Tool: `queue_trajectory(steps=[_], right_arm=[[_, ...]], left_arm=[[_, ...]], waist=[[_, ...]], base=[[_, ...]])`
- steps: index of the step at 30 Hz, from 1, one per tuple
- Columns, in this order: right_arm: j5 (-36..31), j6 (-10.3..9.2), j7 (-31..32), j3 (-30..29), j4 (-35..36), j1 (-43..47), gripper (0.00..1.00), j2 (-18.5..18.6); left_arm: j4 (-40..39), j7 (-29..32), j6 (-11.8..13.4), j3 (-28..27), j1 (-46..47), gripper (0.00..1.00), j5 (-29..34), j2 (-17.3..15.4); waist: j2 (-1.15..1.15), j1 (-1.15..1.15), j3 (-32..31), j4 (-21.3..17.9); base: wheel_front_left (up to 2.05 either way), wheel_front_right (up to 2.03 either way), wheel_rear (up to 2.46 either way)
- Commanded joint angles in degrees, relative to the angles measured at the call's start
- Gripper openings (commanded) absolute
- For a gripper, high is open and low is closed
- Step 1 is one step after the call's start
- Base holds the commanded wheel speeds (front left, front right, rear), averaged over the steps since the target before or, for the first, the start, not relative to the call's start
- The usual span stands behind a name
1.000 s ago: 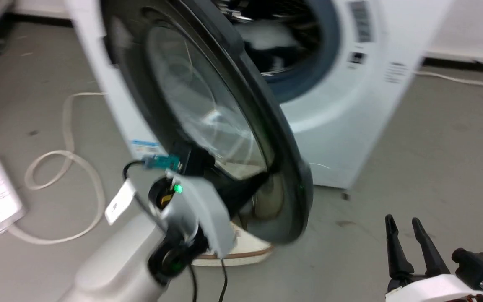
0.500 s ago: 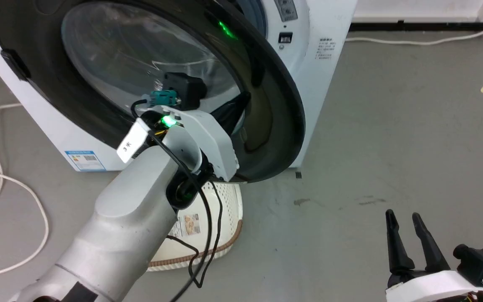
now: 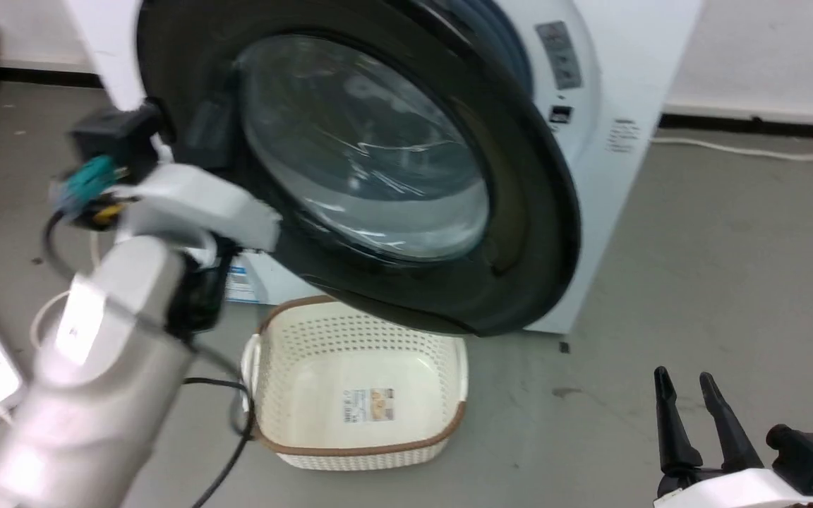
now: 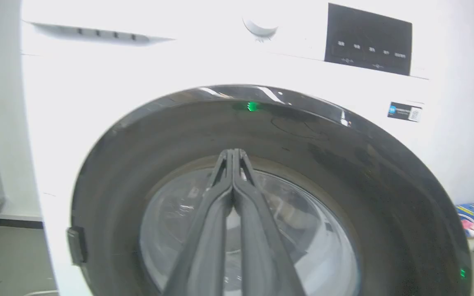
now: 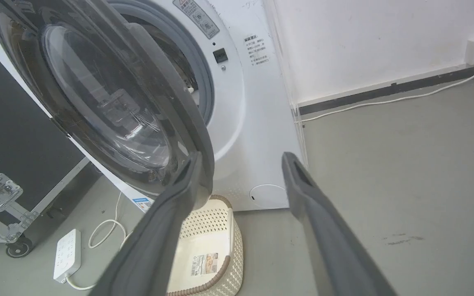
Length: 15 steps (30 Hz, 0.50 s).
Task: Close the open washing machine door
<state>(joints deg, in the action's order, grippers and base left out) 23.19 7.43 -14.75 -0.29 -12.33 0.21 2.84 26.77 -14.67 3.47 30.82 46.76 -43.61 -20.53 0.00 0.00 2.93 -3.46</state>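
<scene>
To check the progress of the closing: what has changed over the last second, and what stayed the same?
The washing machine door has swung further shut toward the washing machine; a gap remains. The left end effector, shut, has shifted from before the glass toward the door's hinge side. The right end effector stayed low and open, and the basket stayed below the door.

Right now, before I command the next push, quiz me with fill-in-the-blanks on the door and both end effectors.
The washing machine door hangs partly ____, not latched to the washing machine.
The left end effector is ____, fingers pressed together.
The right end effector is ____, holding nothing.
The laundry basket sits on the ____ beneath the door.
Missing words: open; shut; open; floor.
</scene>
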Motion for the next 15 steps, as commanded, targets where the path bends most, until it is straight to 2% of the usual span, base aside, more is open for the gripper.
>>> queue_trajectory(steps=[1, 2, 6, 11, 15], right_arm=[[-0.4, 0.06, -0.2, 0.0, 0.1, 0.7, 1.0, 0.0], [-0.4, 0.06, -0.2, 0.5, 0.1, 0.8, 1.0, 0.0], [-0.2, 0.06, -0.2, 1.0, -0.1, 1.0, 1.0, 0.0], [0.0, 0.06, -0.2, 1.4, -0.1, 1.7, 1.0, 0.0], [0.1, 0.06, -0.2, 1.6, -0.2, 2.2, 1.0, 0.0]], left_arm=[[-3.5, -0.3, 1.8, -2.0, -2.3, 0.0, 3.6, -1.2], [-10.4, -0.3, 4.4, -6.3, -8.6, 0.0, 9.9, -3.3], [-16.2, -0.3, 6.3, -11.4, -18.6, 0.0, 14.1, -4.5], [-20.5, -0.3, 5.6, -15.1, -29.4, 0.0, 15.6, -3.5], [-21.9, -0.3, 4.4, -17.4, -36.4, 0.0, 15.0, -1.3]], waist=[[0.0, 0.0, -1.1, 1.8], [0.0, 0.0, -1.6, 2.5], [0.0, 0.0, -2.3, 2.8], [0.0, 0.0, -2.8, 3.1], [0.0, 0.0, -3.0, 3.2]], base=[[0.0, 0.0, 0.0], [0.0, 0.0, 0.0], [0.0, 0.0, 0.0], [0.0, 0.0, 0.0], [0.0, 0.0, 0.0]])
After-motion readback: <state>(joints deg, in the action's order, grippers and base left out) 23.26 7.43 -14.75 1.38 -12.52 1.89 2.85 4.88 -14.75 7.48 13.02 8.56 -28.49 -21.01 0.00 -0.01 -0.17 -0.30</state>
